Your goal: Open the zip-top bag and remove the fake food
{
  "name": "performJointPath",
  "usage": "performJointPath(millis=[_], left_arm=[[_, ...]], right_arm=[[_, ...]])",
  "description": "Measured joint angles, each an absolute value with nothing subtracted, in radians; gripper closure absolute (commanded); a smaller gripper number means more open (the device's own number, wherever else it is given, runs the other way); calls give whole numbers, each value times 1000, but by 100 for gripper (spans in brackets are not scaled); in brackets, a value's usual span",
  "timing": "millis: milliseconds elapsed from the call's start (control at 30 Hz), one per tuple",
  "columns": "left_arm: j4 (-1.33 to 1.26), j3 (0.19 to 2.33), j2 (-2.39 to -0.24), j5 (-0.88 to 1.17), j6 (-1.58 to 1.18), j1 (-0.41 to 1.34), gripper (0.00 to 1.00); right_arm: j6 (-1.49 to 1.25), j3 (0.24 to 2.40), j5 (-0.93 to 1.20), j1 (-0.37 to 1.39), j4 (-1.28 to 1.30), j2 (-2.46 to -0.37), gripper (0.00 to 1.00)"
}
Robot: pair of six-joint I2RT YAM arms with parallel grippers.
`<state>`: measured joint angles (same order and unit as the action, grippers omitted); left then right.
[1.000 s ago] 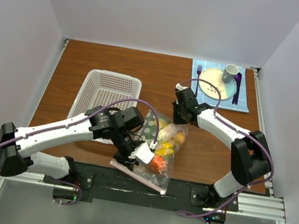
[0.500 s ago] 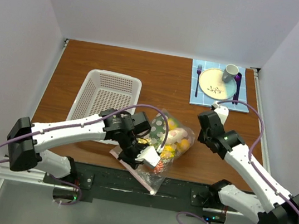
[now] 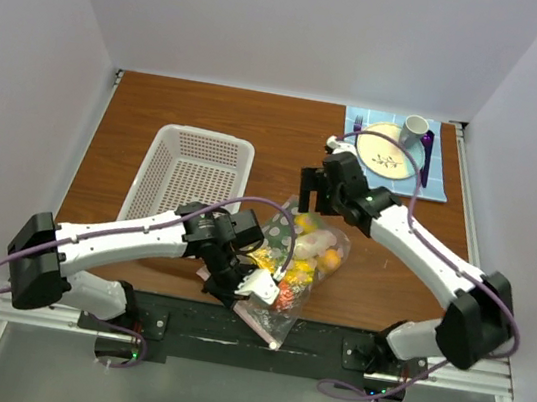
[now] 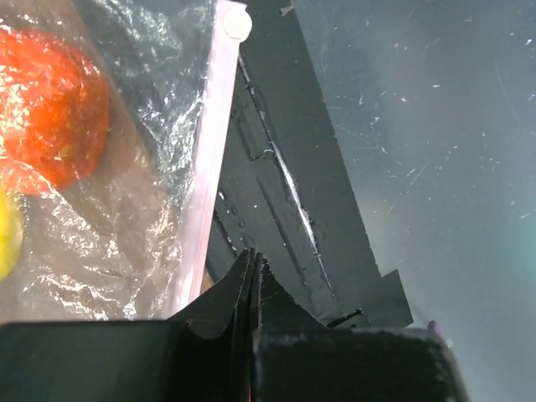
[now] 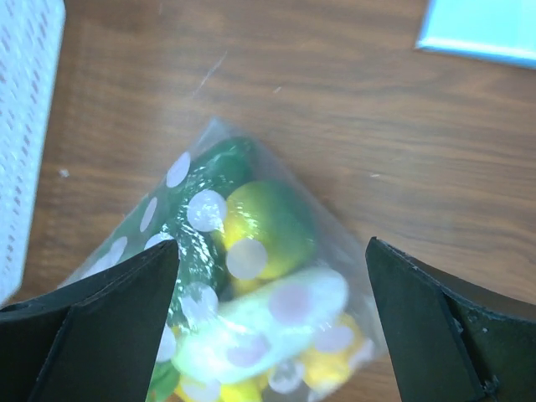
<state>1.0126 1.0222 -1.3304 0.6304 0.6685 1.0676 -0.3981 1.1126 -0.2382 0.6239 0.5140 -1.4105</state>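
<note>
Since the zip-top bag's (image 3: pixel 303 257) zip strip (image 4: pixel 213 159) overhangs the table's (image 3: pixel 162 104) near edge, the left gripper (image 4: pixel 253 272) sits clenched just beside it, probably to work the seal. I cannot tell whether film is caught. The right gripper (image 5: pixel 272 244) is spread wide above the bag's far end, with the fake food (image 5: pixel 264 218) directly below, likely to pin it.

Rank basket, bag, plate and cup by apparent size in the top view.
1. basket
2. bag, partly hidden under an arm; close to the basket, so this call is unsure
3. plate
4. cup, clearly smallest
</note>
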Motion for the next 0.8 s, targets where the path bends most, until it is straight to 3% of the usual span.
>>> performJointPath(millis=[167, 267, 333, 400, 433, 800], left_arm=[[1010, 1020, -1329, 616, 666, 1068, 100], [1010, 1020, -1323, 618, 667, 1069, 100], [1010, 1020, -1316, 617, 670, 1070, 100], [1010, 1020, -1308, 615, 674, 1072, 100], [1010, 1020, -1305, 614, 675, 1073, 100], [962, 998, -1288, 562, 674, 1075, 97]], right_arm=[[-371, 1116, -156, 622, 477, -1587, 15], [-364, 1116, -138, 621, 471, -1652, 36], [-367, 1117, -138, 618, 462, -1670, 73], [-371, 1120, -145, 612, 445, -1673, 96], [-382, 1124, -160, 608, 440, -1673, 100], [-496, 1065, -442, 586, 500, -1539, 100]])
